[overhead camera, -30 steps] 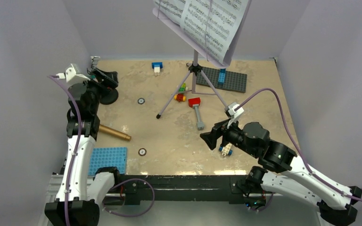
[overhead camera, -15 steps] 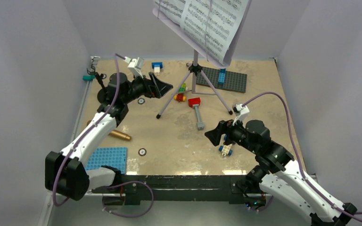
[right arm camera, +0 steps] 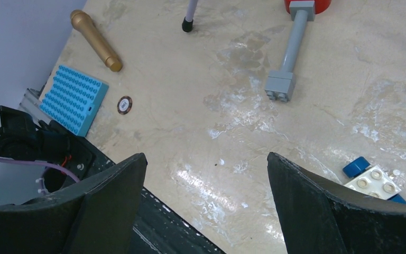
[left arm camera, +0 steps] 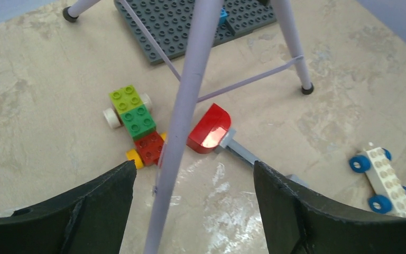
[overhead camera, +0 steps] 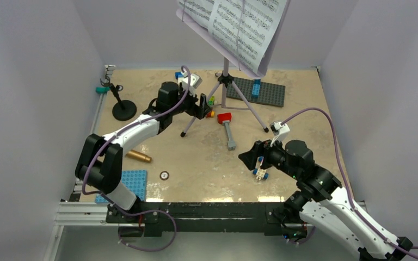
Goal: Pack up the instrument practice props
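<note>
One off-centre squeeze or sideways tug could, I judge, tip the top-heavy lavender music stand (overhead camera: pixel 226 81) on the desk (overhead camera: pixel 196 157) and spill its sheet music (overhead camera: pixel 239 27). The left hand (left arm camera: pixel 193 180) is released, its fingers (left arm camera: pixel 100 211) spread wide astride the stand's front leg, clear of both sides and holding nothing. The right hand (overhead camera: pixel 249 157), near-right of the stand, hangs wide open and empty. The gold microphone (overhead camera: pixel 132 155) lies near-left of the stand.

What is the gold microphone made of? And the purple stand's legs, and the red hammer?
The gold microphone looks like metal or metallic-painted plastic: it is smooth with a satin gold sheen. The lavender music stand is probably painted metal tubing: thin, straight, matte legs with black rubbery feet. The toy hammer is likely plastic: a glossy red head with a bright highlight and a dull grey handle.
</note>
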